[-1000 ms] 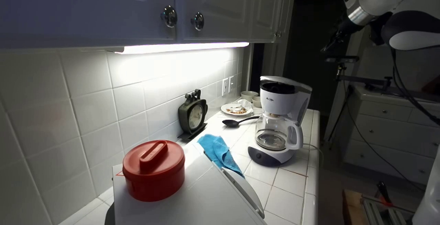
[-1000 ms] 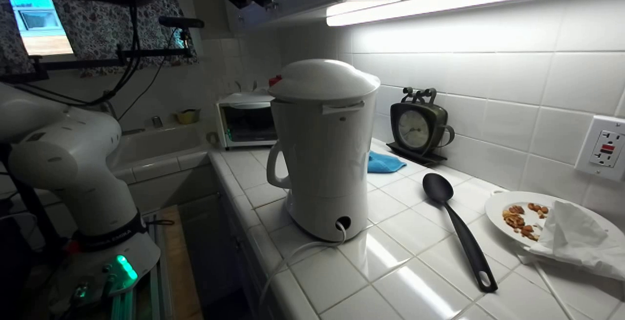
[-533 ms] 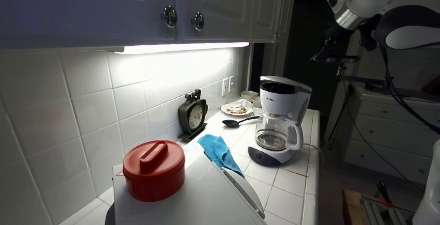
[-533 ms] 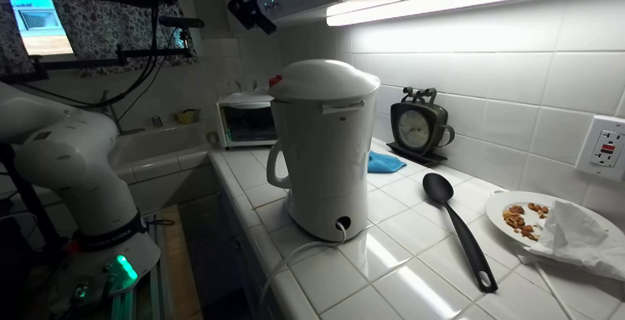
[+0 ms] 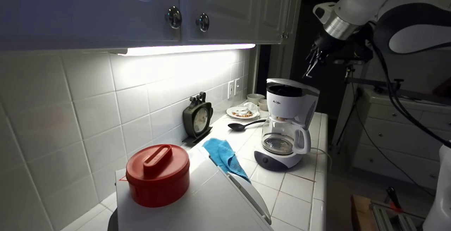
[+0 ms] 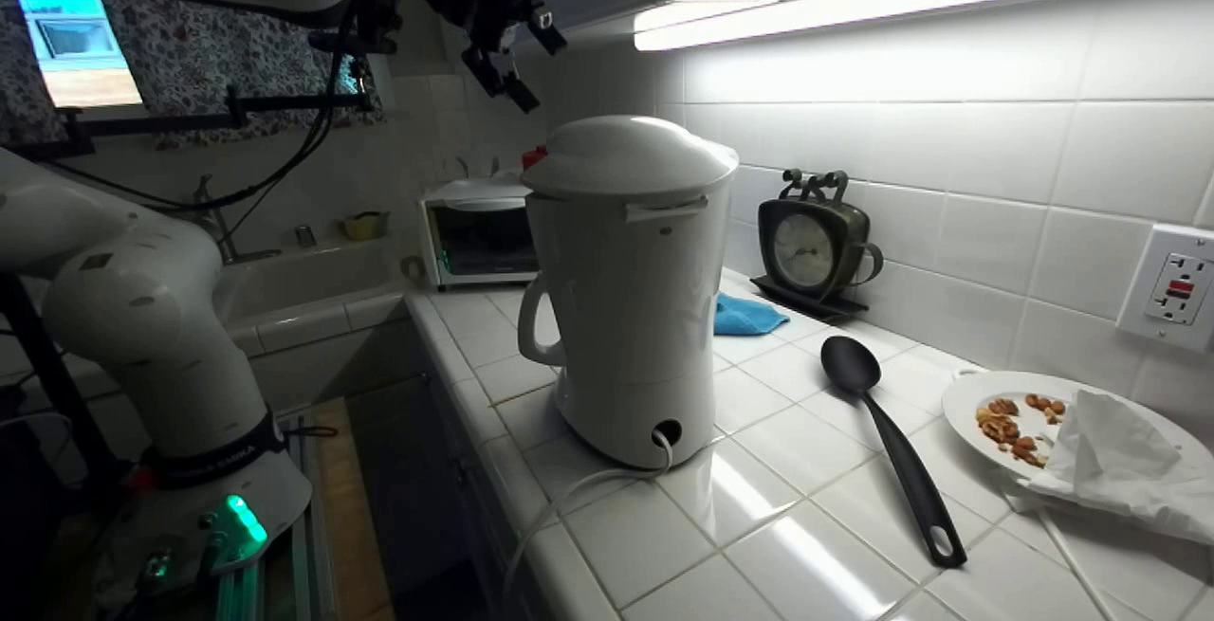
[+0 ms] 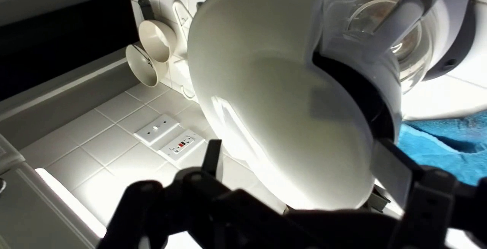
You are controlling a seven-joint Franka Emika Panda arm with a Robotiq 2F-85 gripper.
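Note:
My gripper (image 5: 309,65) is open and empty. It hangs just above a white coffee maker (image 5: 282,104), beside its raised upper edge. The gripper (image 6: 539,68) also shows above the lid (image 6: 631,156) from behind. In the wrist view the fingers of the gripper (image 7: 298,159) stand wide apart, with the large pale lid (image 7: 274,70) showing between and beyond them. A dark opening (image 7: 365,89) shows between lid and body. A glass carafe (image 5: 278,139) with a white handle (image 5: 302,139) sits in the coffee maker. I see no contact between fingers and lid.
A black spoon (image 6: 896,450) and a white plate (image 6: 963,412) with nuts and crumpled paper lie on the tiled counter. A blue cloth (image 5: 225,157), a dark clock-like scale (image 6: 806,246) and a red lidded pot (image 5: 158,185) stand nearby. Upper cabinets (image 5: 225,8) with a light overhang.
The arm has moved down and toward the coffee maker, bringing the gripper from farther off and higher to just above the lid. The things on the counter have not moved.

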